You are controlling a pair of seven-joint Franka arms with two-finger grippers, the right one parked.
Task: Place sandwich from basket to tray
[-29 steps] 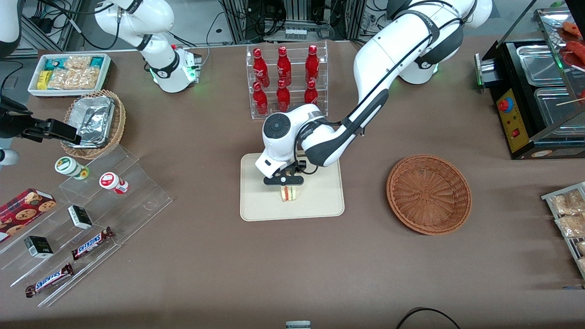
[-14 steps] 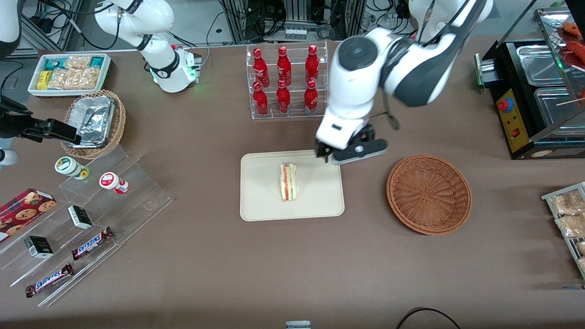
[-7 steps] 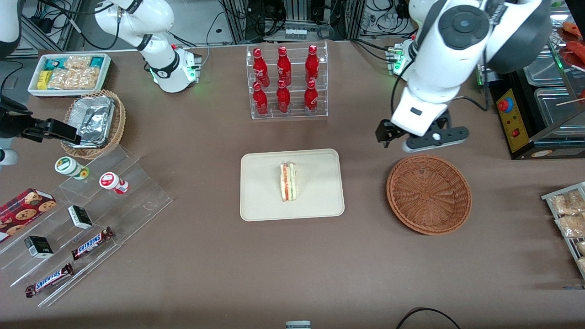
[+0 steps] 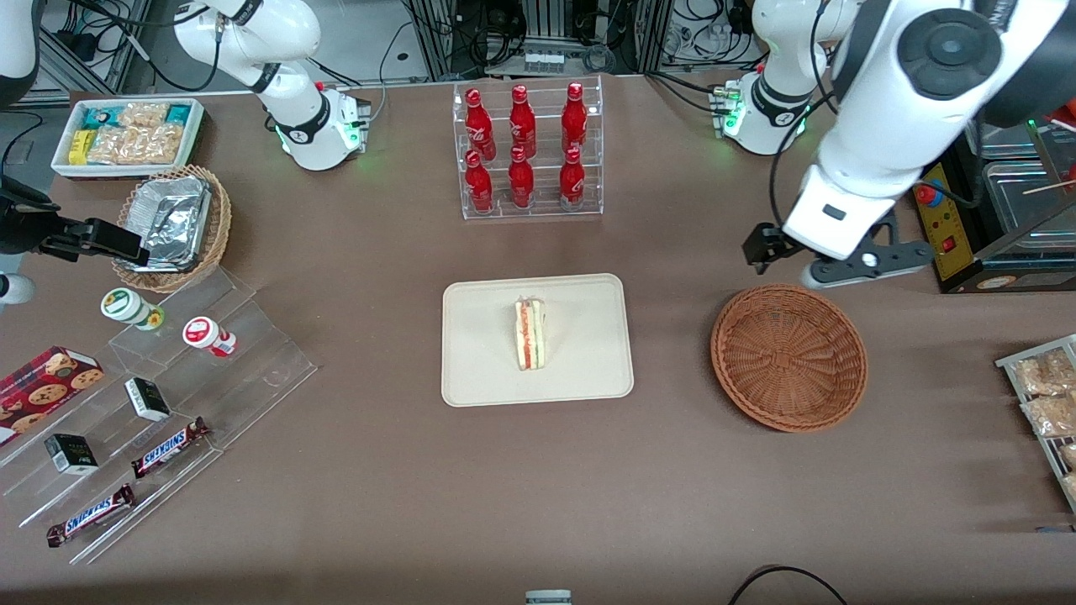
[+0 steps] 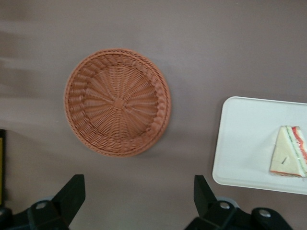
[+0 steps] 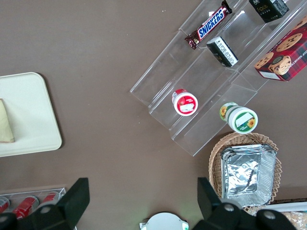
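Note:
The sandwich [image 4: 530, 334] [image 5: 289, 152] lies on its side on the cream tray [image 4: 479, 370] [image 5: 244, 143], near the tray's middle, filling edge up. The reddish-brown wicker basket [image 4: 788, 357] [image 5: 117, 101] sits beside the tray toward the working arm's end, with nothing in it. My left gripper [image 4: 832, 260] [image 5: 138, 196] hangs high over the table just farther from the front camera than the basket. It is open, its black fingers [image 5: 72, 191] wide apart with only bare table between them.
A clear rack of red bottles [image 4: 525, 151] stands farther back than the tray. A black food warmer [image 4: 967, 193] is close beside my gripper. Acrylic steps with snacks [image 4: 151, 395], a tan basket of foil trays [image 4: 172, 223] and a white bin [image 4: 126, 134] lie toward the parked arm's end.
My gripper let go of the sandwich on the tray, rose, and swung toward the working arm's end, past the tray to beside the basket. The sandwich stays on the tray.

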